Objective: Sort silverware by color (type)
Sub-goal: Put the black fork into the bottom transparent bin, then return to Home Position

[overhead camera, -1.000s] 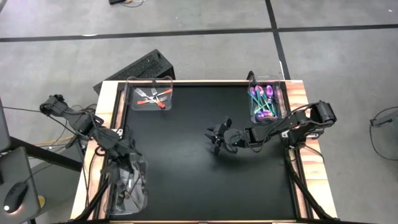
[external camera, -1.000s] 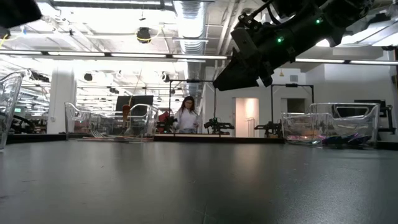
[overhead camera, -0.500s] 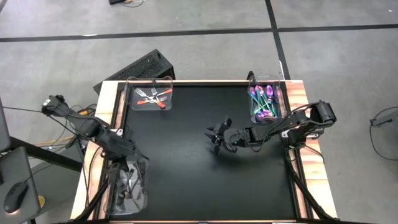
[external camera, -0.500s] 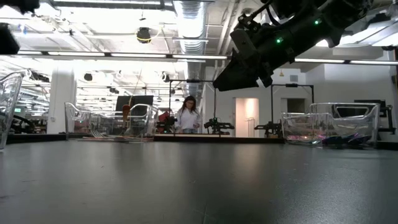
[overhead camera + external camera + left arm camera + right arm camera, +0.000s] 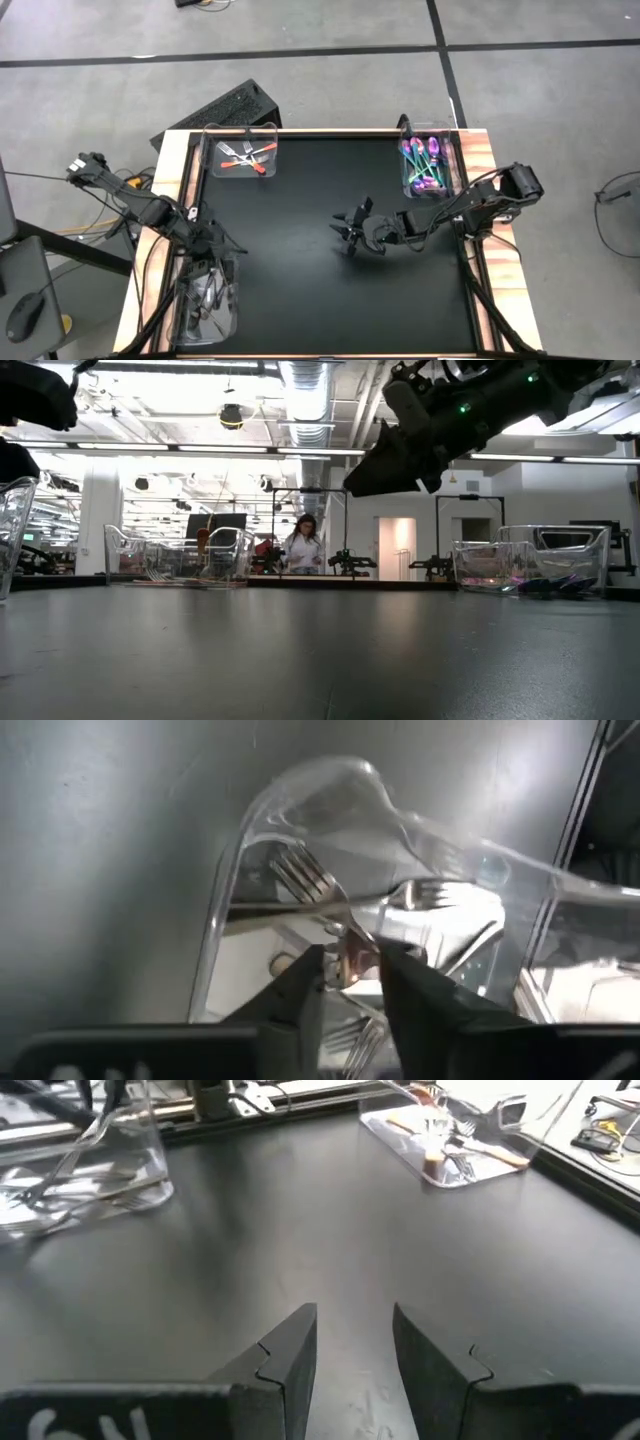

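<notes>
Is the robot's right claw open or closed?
Open. The right gripper hangs over the bare black table with a clear gap between its fingers and nothing in it.

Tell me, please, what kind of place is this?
Probably a robotics lab or workshop: exposed ceiling ducts, further robot arms on benches behind, and a person working there.

One camera looks straight down from high up on the whole black table (image 5: 300,250), one sits low at the table's edge looking across it into the room, and each wrist camera looks close past its own fingers; all share the table top.
</notes>
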Available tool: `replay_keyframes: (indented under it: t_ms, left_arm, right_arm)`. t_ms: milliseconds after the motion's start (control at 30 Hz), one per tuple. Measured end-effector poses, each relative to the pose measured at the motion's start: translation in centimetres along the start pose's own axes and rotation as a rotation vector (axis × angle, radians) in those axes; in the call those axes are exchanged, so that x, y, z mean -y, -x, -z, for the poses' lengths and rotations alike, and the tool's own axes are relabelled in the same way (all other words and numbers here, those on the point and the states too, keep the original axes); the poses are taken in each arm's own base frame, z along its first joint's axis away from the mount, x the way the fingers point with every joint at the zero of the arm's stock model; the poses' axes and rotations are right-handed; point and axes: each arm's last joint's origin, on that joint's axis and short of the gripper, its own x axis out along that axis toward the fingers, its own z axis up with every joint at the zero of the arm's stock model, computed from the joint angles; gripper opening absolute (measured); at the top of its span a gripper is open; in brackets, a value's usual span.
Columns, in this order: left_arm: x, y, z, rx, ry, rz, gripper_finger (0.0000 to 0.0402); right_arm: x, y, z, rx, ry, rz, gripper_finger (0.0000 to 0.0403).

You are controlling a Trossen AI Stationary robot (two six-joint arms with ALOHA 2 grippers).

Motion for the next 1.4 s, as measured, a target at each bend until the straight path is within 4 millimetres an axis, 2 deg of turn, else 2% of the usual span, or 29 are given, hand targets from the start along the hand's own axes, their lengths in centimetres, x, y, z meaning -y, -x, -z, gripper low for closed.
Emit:
replay_keyframes:
  t_ms: [167, 367, 500, 600, 667, 800, 900, 967, 1033, 1133, 1267, 1400]
  left_arm:
    - [0.1, 0.2, -0.2, 0.027, 0.019, -0.004, 0.0141]
    - [0.2, 2.4, -0.2, 0.089, 0.138, -0.119, 0.0185]
    - [0.5, 4.7, -0.9, 0.318, 0.148, -0.239, 0.0187]
    - [1.0, 5.5, -2.0, 0.565, 0.033, -0.324, 0.0184]
    - [1.5, 5.0, -2.9, 0.692, -0.085, -0.348, 0.0181]
    - [1.8, 2.8, -4.9, 0.846, -0.240, -0.395, 0.0170]
    - [1.2, 1.0, -6.1, 0.919, -0.293, -0.393, 0.0158]
    - [0.7, 0.2, -6.8, 0.942, -0.332, -0.373, 0.0151]
    - [0.0, 0.0, -7.3, 0.979, -0.331, -0.388, 0.0144]
    - [-1.0, 0.8, -7.8, 1.078, -0.312, -0.417, 0.0137]
    - [-2.3, 1.2, -7.7, 1.143, -0.322, -0.409, 0.0129]
    - [-4.2, -0.1, -6.5, 1.233, -0.299, -0.373, 0.0121]
  right_arm:
    - [-0.7, 0.9, 0.0, -0.006, 0.021, -0.029, 0.0152]
    - [-1.1, 3.9, -2.1, 0.063, 0.049, -0.070, 0.0138]
    - [-0.9, 6.7, -3.7, 0.128, 0.076, -0.070, 0.0129]
    - [-0.4, 8.7, -4.5, 0.174, 0.095, -0.091, 0.0124]
    - [0.1, 9.9, -4.7, 0.206, 0.090, -0.114, 0.0122]
    - [1.8, 12.2, -3.5, 0.235, 0.064, -0.160, 0.0122]
    - [3.5, 13.6, -2.3, 0.282, 0.012, -0.179, 0.0122]
    - [4.8, 14.7, -2.1, 0.336, -0.014, -0.187, 0.0122]
    - [6.1, 15.9, -2.3, 0.390, -0.039, -0.223, 0.0122]
    - [7.8, 17.3, -2.1, 0.446, -0.059, -0.267, 0.0122]
    - [9.2, 18.0, -0.6, 0.502, -0.091, -0.263, 0.0117]
    - [9.6, 17.2, 2.0, 0.510, -0.117, -0.276, 0.0104]
